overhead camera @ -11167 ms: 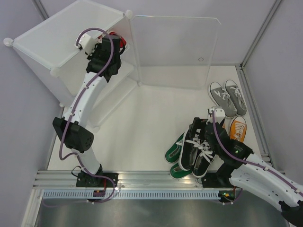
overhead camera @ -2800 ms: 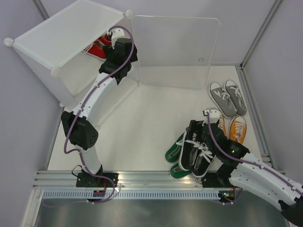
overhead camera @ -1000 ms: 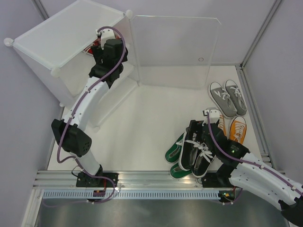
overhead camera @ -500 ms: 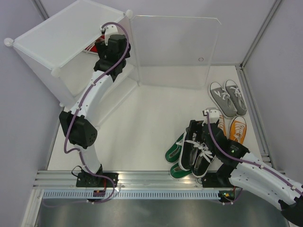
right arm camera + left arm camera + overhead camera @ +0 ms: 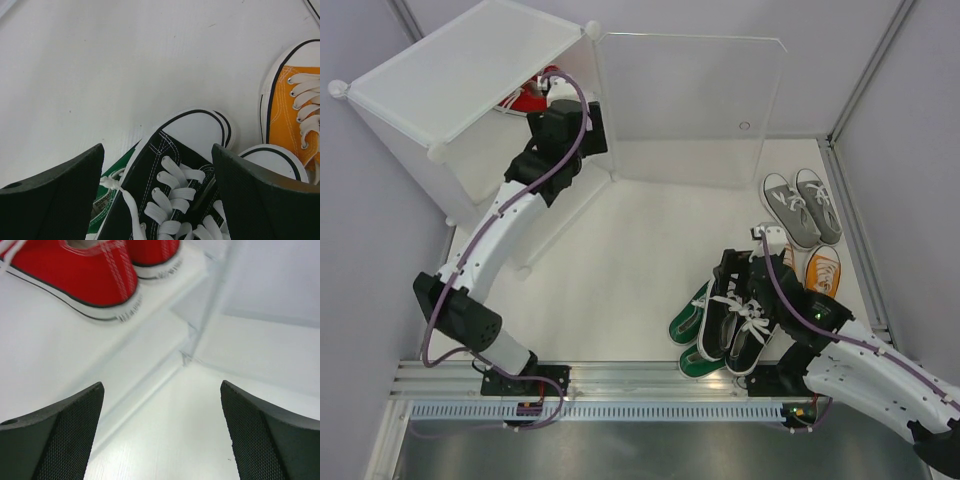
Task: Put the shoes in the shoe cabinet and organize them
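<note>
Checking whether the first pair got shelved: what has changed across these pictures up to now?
The left gripper has backed out of the shoe cabinet, jaws open and empty, leaving the red shoes on a shelf. The right gripper still hovers open over the black shoes. The green pair, orange pair and grey pair have not moved.

Red shoes [image 5: 95, 275] cut off @ top; green shoes [image 5: 684, 324] mostly under blk shoes [image 5: 736, 320].

A lab enclosure: grey partition walls [image 5: 920, 150] (aluminium-framed) and a slotted mounting rail [image 5: 660, 378].
</note>
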{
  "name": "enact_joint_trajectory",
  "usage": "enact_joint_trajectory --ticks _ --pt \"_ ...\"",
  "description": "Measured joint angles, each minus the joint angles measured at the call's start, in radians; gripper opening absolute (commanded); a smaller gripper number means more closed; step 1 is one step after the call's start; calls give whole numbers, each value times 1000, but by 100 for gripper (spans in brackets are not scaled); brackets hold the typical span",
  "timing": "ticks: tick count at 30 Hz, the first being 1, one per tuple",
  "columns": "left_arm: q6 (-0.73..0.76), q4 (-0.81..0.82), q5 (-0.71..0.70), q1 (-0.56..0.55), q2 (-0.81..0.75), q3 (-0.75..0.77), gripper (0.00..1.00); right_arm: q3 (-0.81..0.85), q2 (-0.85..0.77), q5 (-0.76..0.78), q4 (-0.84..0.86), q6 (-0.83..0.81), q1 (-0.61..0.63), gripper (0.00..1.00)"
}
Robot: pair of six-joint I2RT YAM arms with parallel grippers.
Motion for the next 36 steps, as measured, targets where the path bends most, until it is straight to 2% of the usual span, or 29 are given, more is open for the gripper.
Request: enact_joint_trajectory --ticks 5,9,13,15,16,17,20,25,31,36 --pt "-10 -80 112 -97 -181 -80 100 112 24 18 -102 51 0 91" --pt "-29 -151 238 -98 -348 -194 100 215 50 90 -261 131 0 91" --pt "-31 -196 352 -95 -475 -333 100 297 82 156 -426 233 0 98" --pt "-29 -214 404 -95 -520 -419 100 306 92 174 -499 287 0 98" --pt "-28 -218 424 -95 -534 -460 100 306 98 179 -534 314 0 98" --pt "-26 -224 433 -95 -541 -490 100 305 107 181 -565 338 0 92" --pt "-10 -240 471 -95 -546 -583 100 287 137 178 -632 410 0 87" --pt "20 -229 510 -95 -548 -675 100 193 162 150 -676 515 -7 77" --pt "50 -145 550 -95 -553 -762 100 140 161 119 -680 569 -81 70" --pt "61 -106 564 -95 -556 -793 100 104 171 85 -639 586 -128 71"
